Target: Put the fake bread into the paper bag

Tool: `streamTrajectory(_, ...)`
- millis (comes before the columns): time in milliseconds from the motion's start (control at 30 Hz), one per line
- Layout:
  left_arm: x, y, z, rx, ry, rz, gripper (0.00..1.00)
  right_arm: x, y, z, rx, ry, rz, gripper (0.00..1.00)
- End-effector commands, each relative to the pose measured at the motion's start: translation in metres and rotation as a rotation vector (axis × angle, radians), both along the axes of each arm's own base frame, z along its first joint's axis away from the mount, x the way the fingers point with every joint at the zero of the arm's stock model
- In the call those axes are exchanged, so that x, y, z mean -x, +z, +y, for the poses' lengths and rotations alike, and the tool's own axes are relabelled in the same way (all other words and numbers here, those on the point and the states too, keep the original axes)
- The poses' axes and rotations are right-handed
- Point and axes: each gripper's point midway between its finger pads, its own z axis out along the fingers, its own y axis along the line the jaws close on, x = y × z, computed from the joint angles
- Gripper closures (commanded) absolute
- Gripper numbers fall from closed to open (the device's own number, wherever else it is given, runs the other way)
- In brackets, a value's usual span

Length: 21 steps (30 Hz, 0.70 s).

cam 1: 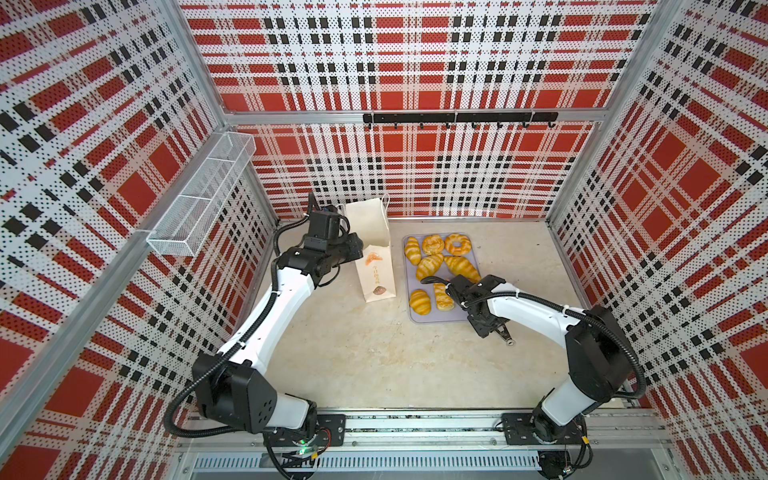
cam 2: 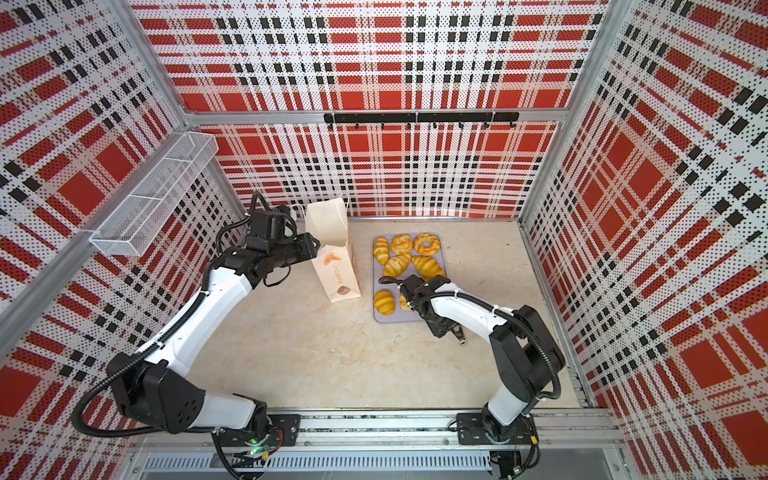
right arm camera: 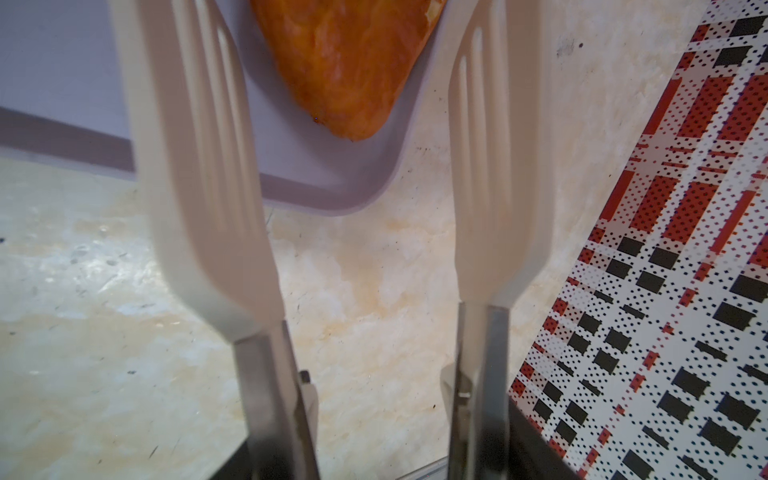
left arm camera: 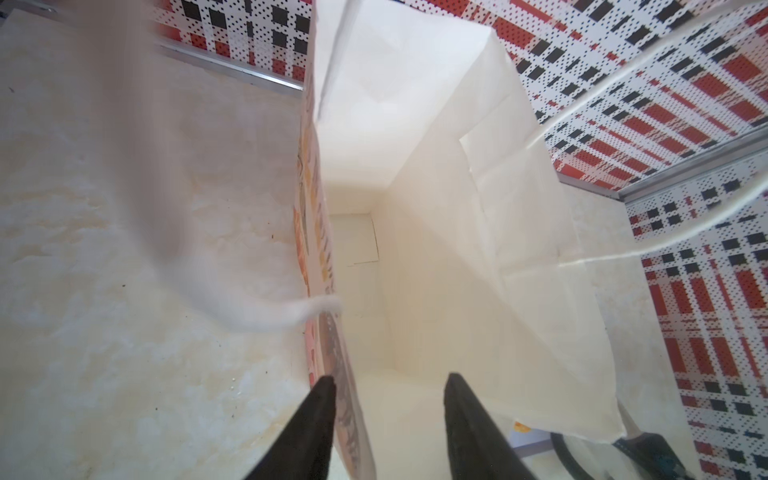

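Bread at tray's 5 o'clock: squeeze gently the tongs your right claw clamps; your left claw, apart, straddles bag rim.

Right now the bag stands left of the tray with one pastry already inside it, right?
No, the paper bag is empty: the left wrist view looks into it and shows bare paper. It does stand left of the tray in both top views.
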Motion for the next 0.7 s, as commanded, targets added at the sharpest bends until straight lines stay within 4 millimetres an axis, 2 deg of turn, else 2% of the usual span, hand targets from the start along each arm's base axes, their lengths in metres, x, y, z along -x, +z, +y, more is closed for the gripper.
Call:
streamTrajectory(0, 0.006, 0.022, 0.001, 0.026, 0.016, -0.066, 0.46, -0.003, 0.007, -0.004, 0.015, -0.001, -0.034, 0.39)
streamTrajectory(167, 0.018, 0.031, 0.003, 0.028, 0.018, -0.105, 0.36, -0.008, 0.004, -0.002, 0.021, 0.004, -0.030, 0.39)
streamTrajectory(267, 0.027, 0.027, 0.004, 0.022, 0.016, -0.108, 0.29, -0.012, 0.002, 0.001, 0.024, 0.008, -0.028, 0.39)
streamTrajectory(400, 0.040, 0.024, 0.015, 0.008, 0.048, -0.131, 0.20, -0.014, 0.000, 0.001, 0.046, 0.017, -0.013, 0.40)
streamTrajectory(433, 0.047, 0.024, 0.006, 0.005, 0.026, -0.138, 0.18, -0.015, -0.001, 0.001, 0.049, 0.017, -0.010, 0.41)
streamTrajectory(667, 0.077, 0.018, 0.012, -0.030, 0.038, -0.189, 0.04, -0.013, -0.003, -0.001, 0.067, 0.023, 0.011, 0.48)
